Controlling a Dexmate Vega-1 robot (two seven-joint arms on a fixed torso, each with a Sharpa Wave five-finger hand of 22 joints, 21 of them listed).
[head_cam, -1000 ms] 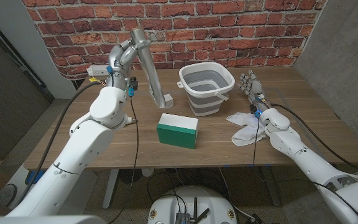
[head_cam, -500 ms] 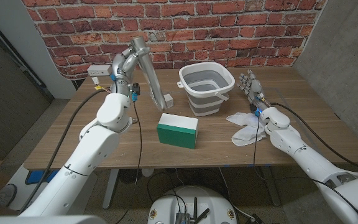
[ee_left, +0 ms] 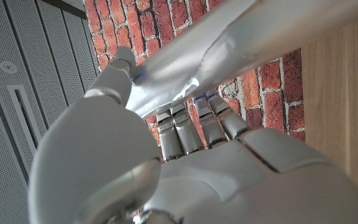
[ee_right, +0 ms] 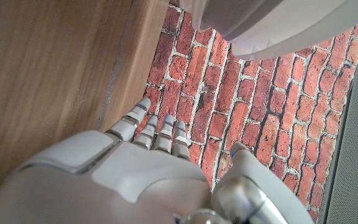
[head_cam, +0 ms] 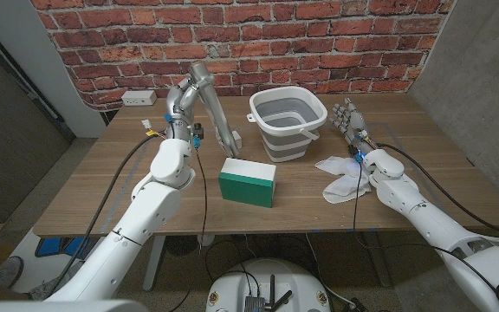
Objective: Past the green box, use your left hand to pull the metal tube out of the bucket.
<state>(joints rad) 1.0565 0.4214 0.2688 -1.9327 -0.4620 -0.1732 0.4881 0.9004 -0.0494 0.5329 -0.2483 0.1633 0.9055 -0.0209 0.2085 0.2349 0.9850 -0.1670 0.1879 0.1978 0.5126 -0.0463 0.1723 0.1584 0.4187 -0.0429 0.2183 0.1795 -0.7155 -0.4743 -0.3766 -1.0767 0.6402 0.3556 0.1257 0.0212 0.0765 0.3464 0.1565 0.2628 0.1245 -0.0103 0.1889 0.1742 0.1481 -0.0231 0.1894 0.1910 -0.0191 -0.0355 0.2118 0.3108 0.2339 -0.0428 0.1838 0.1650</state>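
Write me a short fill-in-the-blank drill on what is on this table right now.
1. The left hand grips the metal ____.
2. The bucket holds ____.
3. The box in front of the bucket is ____ with a white top.
4. A white ____ lies by the right hand.

Missing words: tube; nothing; green; cloth

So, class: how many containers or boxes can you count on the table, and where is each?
2. The grey bucket stands at the back of the table near the brick wall; the green box lies nearer the front, left of the bucket.
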